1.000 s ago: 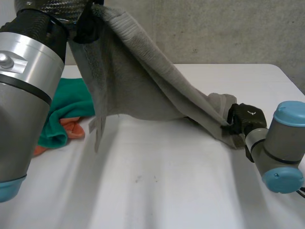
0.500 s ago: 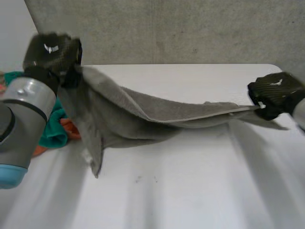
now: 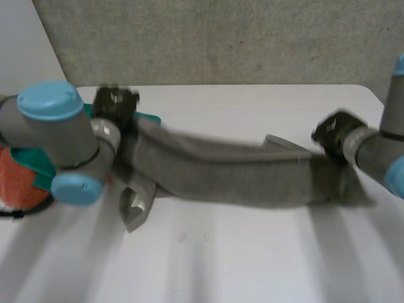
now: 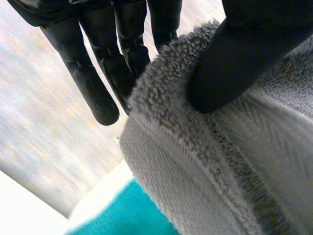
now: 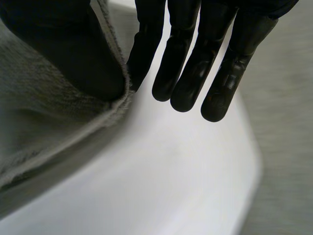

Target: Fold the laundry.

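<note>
A grey towel (image 3: 233, 180) is held stretched low across the white table (image 3: 240, 259). Whether its middle already rests on the surface cannot be told. One end is pinched by the left hand (image 3: 115, 106), the thumb pressed on the hem against the fingers. The other end is pinched by the right hand (image 3: 333, 134) between the thumb and one finger, with the other fingers extended. A loose corner lies on the table near the left arm. A green cloth (image 4: 132, 213) and an orange cloth (image 3: 22, 183) are heaped beside that arm. The step in hand is judged to be the laying-out of the towel. Next, both ends need to be lowered evenly, so that the towel is spread flat and unbunched before any fold is made.
</note>
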You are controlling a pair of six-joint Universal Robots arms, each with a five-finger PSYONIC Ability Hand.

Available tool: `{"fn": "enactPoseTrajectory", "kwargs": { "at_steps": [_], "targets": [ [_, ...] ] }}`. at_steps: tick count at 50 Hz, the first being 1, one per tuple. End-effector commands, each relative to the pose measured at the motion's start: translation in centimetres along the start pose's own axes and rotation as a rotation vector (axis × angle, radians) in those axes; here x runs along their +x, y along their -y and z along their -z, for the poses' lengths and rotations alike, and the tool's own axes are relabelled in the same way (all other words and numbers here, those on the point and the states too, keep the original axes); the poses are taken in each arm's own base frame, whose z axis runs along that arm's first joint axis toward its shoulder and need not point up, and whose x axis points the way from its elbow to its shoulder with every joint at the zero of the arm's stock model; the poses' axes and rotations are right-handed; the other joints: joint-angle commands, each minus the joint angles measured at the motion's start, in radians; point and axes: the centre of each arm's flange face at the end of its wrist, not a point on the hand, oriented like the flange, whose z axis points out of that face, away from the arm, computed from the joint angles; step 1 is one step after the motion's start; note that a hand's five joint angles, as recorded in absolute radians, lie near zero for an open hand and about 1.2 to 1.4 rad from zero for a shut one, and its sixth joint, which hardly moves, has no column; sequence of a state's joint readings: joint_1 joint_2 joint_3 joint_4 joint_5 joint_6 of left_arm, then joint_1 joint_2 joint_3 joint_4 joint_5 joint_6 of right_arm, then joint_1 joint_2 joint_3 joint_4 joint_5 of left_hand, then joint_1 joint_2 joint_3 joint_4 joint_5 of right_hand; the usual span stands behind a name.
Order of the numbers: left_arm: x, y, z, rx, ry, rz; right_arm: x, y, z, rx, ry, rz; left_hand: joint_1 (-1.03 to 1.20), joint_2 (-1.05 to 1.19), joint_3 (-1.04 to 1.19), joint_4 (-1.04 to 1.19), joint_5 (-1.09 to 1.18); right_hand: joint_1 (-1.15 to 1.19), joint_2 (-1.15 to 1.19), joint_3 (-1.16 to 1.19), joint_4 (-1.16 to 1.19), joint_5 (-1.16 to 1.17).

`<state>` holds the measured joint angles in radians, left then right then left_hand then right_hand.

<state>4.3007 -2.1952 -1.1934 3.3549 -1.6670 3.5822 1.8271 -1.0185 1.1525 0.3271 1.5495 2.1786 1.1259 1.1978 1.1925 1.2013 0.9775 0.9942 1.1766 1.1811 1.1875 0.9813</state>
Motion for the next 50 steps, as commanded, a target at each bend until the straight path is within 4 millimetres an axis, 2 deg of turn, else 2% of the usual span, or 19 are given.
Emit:
{"fn": "enactPoseTrajectory", "kwargs": {
  "at_steps": [1, 3, 5, 7, 11, 14, 18, 21, 22, 23, 24, 26, 27, 30, 34, 41, 42, 45, 50],
  "targets": [
    [-4.8, 9.6, -4.9, 0.479, 0.257, -0.03, 10.6, 6.8, -2.7, 0.399, -0.616, -0.004, 0.27, 0.198, 0.204, 0.195, 0.244, 0.402, 0.22, 0.215, 0.209, 0.24],
    [-6.3, 12.4, -5.0, 0.621, 0.329, -0.027, 12.6, 8.2, -1.9, 0.494, -0.75, -0.002, 0.27, 0.198, 0.204, 0.195, 0.244, 0.402, 0.22, 0.215, 0.209, 0.24],
    [-6.9, 13.9, -4.9, 0.697, 0.354, -0.023, 15.0, 10.0, -0.2, 0.609, -0.91, 0.001, 0.27, 0.198, 0.204, 0.195, 0.244, 0.402, 0.22, 0.215, 0.209, 0.24],
    [-7.1, 15.0, -4.5, 0.752, 0.365, -0.021, 15.8, 10.6, 0.6, 0.646, -0.962, 0.004, 0.27, 0.198, 0.204, 0.195, 0.244, 0.402, 0.22, 0.215, 0.209, 0.24],
    [-6.9, 14.8, -4.2, 0.74, 0.354, -0.014, 15.7, 10.6, 1.1, 0.642, -0.95, 0.005, 0.27, 0.198, 0.204, 0.195, 0.244, 0.402, 0.22, 0.215, 0.209, 0.24],
    [-6.3, 13.2, -4.2, 0.69, 0.329, -0.016, 14.5, 9.8, 0.8, 0.604, -0.891, 0.002, 0.27, 0.198, 0.204, 0.195, 0.244, 0.402, 0.22, 0.215, 0.209, 0.24],
    [-4.9, 9.7, -3.0, 0.576, 0.263, -0.015, 11.9, 8.0, 0.4, 0.54, -0.792, 0.001, 0.27, 0.198, 0.204, 0.195, 0.244, 0.402, 0.22, 0.215, 0.209, 0.24],
    [-3.8, 7.4, -2.4, 0.509, 0.223, -0.018, 9.0, 6.1, -0.3, 0.466, -0.685, -0.001, 0.27, 0.198, 0.204, 0.195, 0.244, 0.402, 0.22, 0.215, 0.209, 0.24],
    [-2.9, 5.8, -1.9, 0.459, 0.194, -0.02, 8.1, 5.4, -0.6, 0.438, -0.652, -0.003, 0.27, 0.198, 0.204, 0.195, 0.244, 0.402, 0.22, 0.215, 0.209, 0.24],
    [-2.5, 4.9, -1.6, 0.432, 0.18, -0.021, 6.2, 3.9, -1.0, 0.38, -0.571, -0.005, 0.27, 0.198, 0.204, 0.195, 0.244, 0.402, 0.22, 0.215, 0.209, 0.24],
    [-2.1, 4.1, -1.3, 0.408, 0.167, -0.021, 5.2, 3.1, -1.1, 0.35, -0.53, -0.008, 0.27, 0.198, 0.204, 0.195, 0.244, 0.402, 0.22, 0.215, 0.209, 0.24],
    [-1.0, 1.7, -0.3, 0.33, 0.128, -0.026, 3.4, 1.7, -1.2, 0.294, -0.454, -0.016, 0.27, 0.198, 0.204, 0.195, 0.244, 0.402, 0.22, 0.215, 0.209, 0.24],
    [-0.7, 1.1, -0.1, 0.312, 0.119, -0.028, 1.5, 0.4, -1.1, 0.241, -0.375, -0.029, 0.27, 0.198, 0.204, 0.195, 0.244, 0.402, 0.22, 0.215, 0.209, 0.24],
    [0.4, -1.6, 1.2, 0.227, 0.076, -0.036, -1.7, -1.7, -0.7, 0.172, -0.247, -0.072, 0.27, 0.198, 0.204, 0.195, 0.244, 0.402, 0.22, 0.215, 0.209, 0.24],
    [1.1, -3.5, 2.4, 0.162, 0.045, -0.038, -4.1, -3.0, -0.4, 0.158, -0.148, -0.145, 0.27, 0.198, 0.204, 0.195, 0.244, 0.402, 0.22, 0.215, 0.209, 0.24],
    [0.9, -3.3, 3.1, 0.159, 0.045, -0.035, -5.7, -3.2, -0.7, 0.215, -0.028, -0.298, 0.27, 0.198, 0.204, 0.195, 0.244, 0.368, 0.186, 0.181, 0.175, 0.207],
    [0.9, -3.2, 3.2, 0.16, 0.047, -0.035, -5.4, -3.5, -0.9, 0.222, -0.019, -0.358, 0.27, 0.198, 0.204, 0.195, 0.244, 0.135, -0.047, -0.052, -0.058, -0.026],
    [0.6, -2.6, 3.3, 0.173, 0.054, -0.034, -4.0, -4.6, -1.3, 0.216, -0.029, -0.481, 0.27, 0.198, 0.204, 0.195, 0.244, -0.183, -0.365, -0.369, -0.376, -0.344],
    [0.3, -2.1, 3.6, 0.184, 0.058, -0.027, -2.6, -5.9, -1.7, 0.189, -0.051, -0.636, 0.27, 0.198, 0.204, 0.195, 0.244, -0.554, -0.736, -0.741, -0.747, -0.715]
  ]
}}
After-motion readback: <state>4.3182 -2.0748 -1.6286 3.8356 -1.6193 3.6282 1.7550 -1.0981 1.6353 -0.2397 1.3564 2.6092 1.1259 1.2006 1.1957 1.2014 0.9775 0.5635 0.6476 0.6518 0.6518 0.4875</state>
